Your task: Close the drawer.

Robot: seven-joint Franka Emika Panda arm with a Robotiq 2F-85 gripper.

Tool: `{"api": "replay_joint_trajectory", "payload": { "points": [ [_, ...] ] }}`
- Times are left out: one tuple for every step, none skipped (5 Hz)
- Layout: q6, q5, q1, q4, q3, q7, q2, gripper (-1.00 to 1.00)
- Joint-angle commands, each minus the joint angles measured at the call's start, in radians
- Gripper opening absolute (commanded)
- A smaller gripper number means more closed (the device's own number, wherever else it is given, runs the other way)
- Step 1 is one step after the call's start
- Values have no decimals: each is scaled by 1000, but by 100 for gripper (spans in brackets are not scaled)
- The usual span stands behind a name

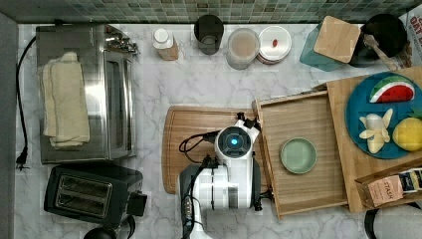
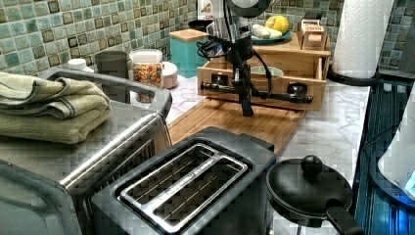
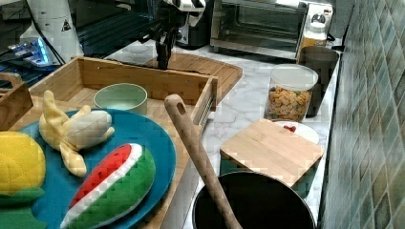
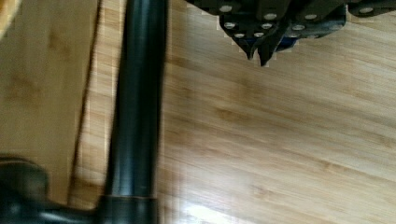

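The drawer point(image 1: 309, 118) is a shallow light-wood box standing pulled out toward the top view's left, with a green bowl point(image 1: 298, 155) inside. Its long black bar handle point(image 2: 274, 94) runs along its front point(image 2: 268, 82). My gripper point(image 2: 247, 111) hangs fingers-down just in front of that handle, over the bamboo cutting board point(image 1: 191, 149). In the wrist view the gripper point(image 4: 259, 58) is shut with nothing held, a short way off the handle point(image 4: 137, 93). In the right view the gripper point(image 3: 164, 64) stands beyond the drawer's front wall point(image 3: 143, 78).
A wooden slab with a blue fruit plate point(image 1: 383, 119) sits above the drawer's rear. A toaster point(image 1: 89, 194) and a toaster oven point(image 1: 84, 89) stand at the top view's left. Jars point(image 1: 242, 47) line the back wall. A black pot lid point(image 2: 308, 188) lies near the left view's front.
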Motion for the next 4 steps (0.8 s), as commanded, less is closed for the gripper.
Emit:
{"api": "replay_joint_trajectory", "payload": {
  "points": [
    [14, -9, -51, 66, -64, -78, -20, -100],
    [31, -13, -65, 76, -79, -115, -16, -100],
    [30, 6, -68, 95, -129, -162, -19, -100],
    [44, 4, -117, 114, -135, -198, -20, -100]
  ]
}}
